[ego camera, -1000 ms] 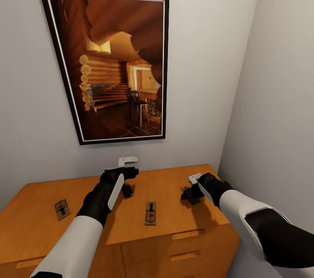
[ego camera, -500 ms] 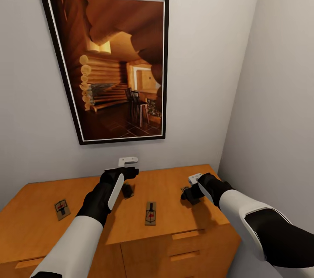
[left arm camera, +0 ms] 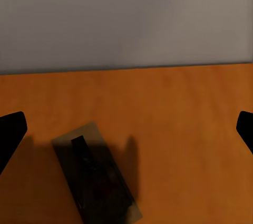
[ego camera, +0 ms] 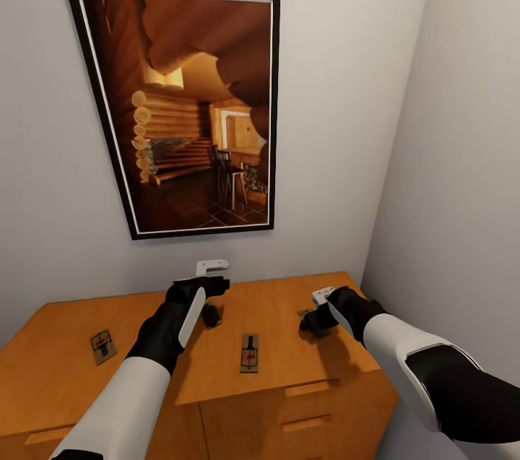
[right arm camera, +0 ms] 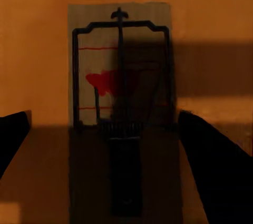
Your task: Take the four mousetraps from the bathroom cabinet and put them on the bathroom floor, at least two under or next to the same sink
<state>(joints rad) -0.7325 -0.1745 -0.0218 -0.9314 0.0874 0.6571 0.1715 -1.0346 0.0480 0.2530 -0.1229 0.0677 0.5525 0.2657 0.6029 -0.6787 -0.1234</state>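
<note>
Both tools hang open over the orange cabinet (ego camera: 289,344) top: right tool (ego camera: 312,320) straddles one mousetrap (right arm camera: 120,108), left tool (ego camera: 211,301) empty; grey walls (ego camera: 339,120) meet behind.

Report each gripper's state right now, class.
Left gripper: open, above a mousetrap.
Right gripper: open, straddling another mousetrap, not gripping it.

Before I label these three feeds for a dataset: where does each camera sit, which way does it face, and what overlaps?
Head view: high on the robot, looking forward and down at the cabinet, wall picture, both forearms, left gripper and right gripper.
Left wrist view: on the left arm, facing down at a mousetrap between dark fingertips.
Right wrist view: on the right arm, facing down at another mousetrap, fingertips flanking it.
Shared: all three show the orange cabinet top.
</note>
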